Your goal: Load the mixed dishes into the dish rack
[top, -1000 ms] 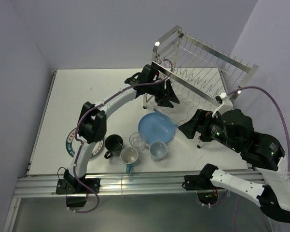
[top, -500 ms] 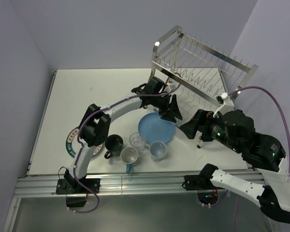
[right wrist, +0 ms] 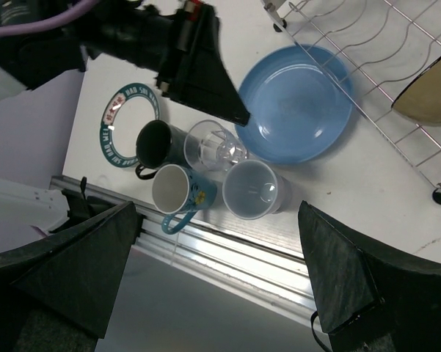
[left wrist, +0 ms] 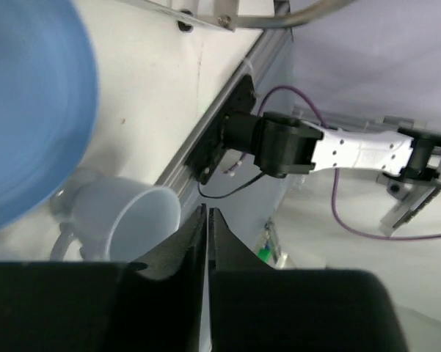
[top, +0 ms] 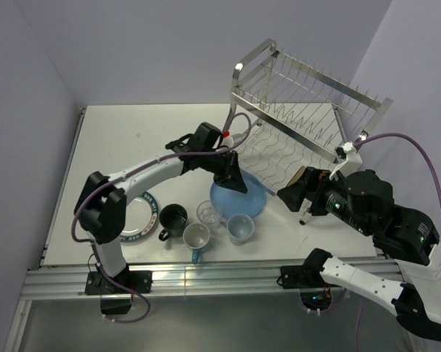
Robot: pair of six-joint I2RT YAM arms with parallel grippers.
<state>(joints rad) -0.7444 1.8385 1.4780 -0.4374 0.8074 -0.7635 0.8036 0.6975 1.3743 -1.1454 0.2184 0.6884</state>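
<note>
Silver wire dish rack [top: 308, 110] fills the upper right, the light-blue plate [top: 251, 199] flat on the counter [top: 154, 132] below it, left hand [top: 237, 185] nearly closed, empty, at its left edge, right hand [top: 289, 188] wide open, empty.

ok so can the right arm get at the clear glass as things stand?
Probably not cleanly. The glass is boxed in by the dark mug, the white mug, the blue cup and the blue plate, and the left gripper hangs close beside it. Only a straight-down approach may be open.
</note>
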